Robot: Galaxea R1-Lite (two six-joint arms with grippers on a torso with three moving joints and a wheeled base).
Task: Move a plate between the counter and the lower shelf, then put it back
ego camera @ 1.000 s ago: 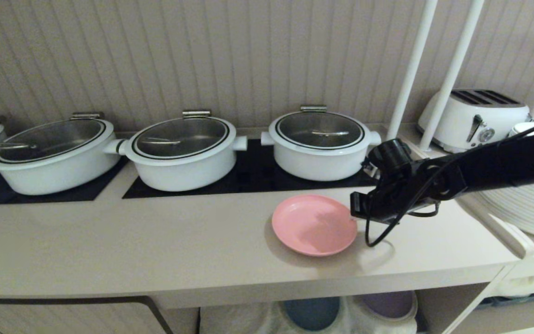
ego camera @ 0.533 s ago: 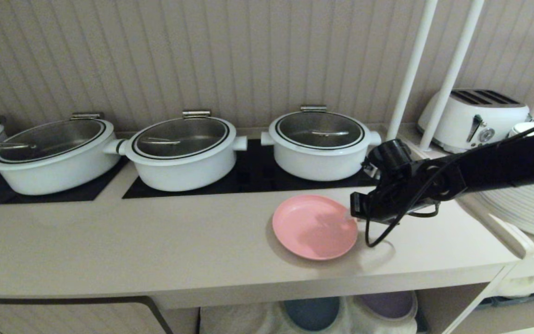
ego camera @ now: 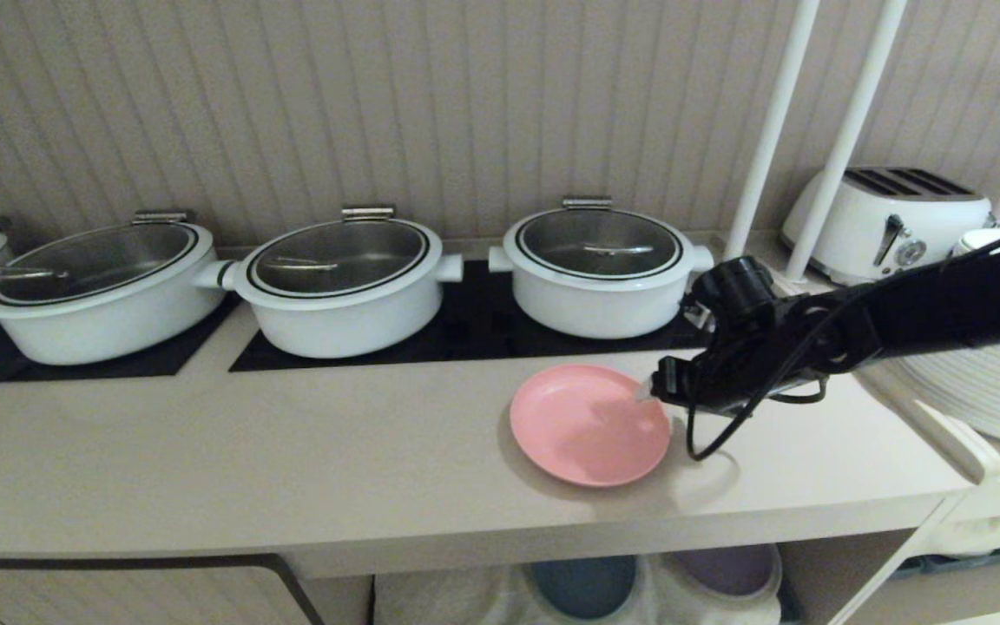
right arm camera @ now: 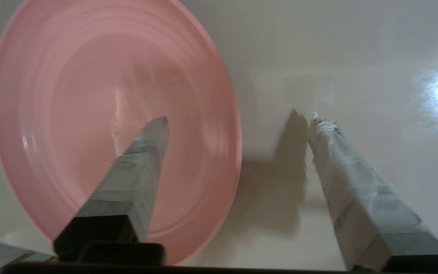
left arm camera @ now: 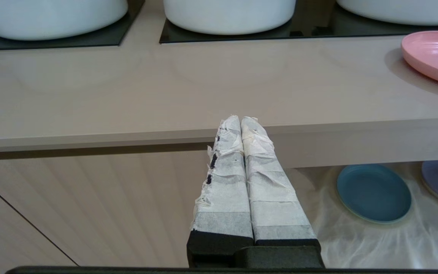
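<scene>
Head view shows the plate point(ego camera: 589, 424) lying flat on the counter point(ego camera: 292, 451), a pink round dish near the front edge and just in front of the rightmost of four white pots point(ego camera: 597, 271) that stand in a row on black hob panels point(ego camera: 465, 334) against a ribbed wall point(ego camera: 378, 104). The right gripper point(ego camera: 649, 392) reaches in from the right on a black arm and sits at the plate's right rim, with a loop of black cable point(ego camera: 713, 438) hanging under it. Seen from the right wrist, its two tape-wrapped fingers point(right arm camera: 139, 179) stand wide apart and hold nothing: one hangs over the inside of the plate point(right arm camera: 101, 114), the other over the bare counter point(right arm camera: 318, 57) outside the rim, so the rim lies between them; whether either tip touches the plate I cannot tell. Under the counter the lower shelf point(ego camera: 821, 564) opens, and a blue plate point(ego camera: 585, 583) and a purple plate point(ego camera: 726, 569) rest there on a white cloth point(ego camera: 465, 595). A white toaster point(ego camera: 886, 221) stands far right behind two white poles point(ego camera: 812, 139). From the left wrist, the left gripper point(left arm camera: 240, 121) hangs in front of the counter's front edge, its taped fingers pressed together on nothing, with the ribbed cabinet door point(left arm camera: 89, 205) behind it and the blue plate point(left arm camera: 373, 193) off to one side
</scene>
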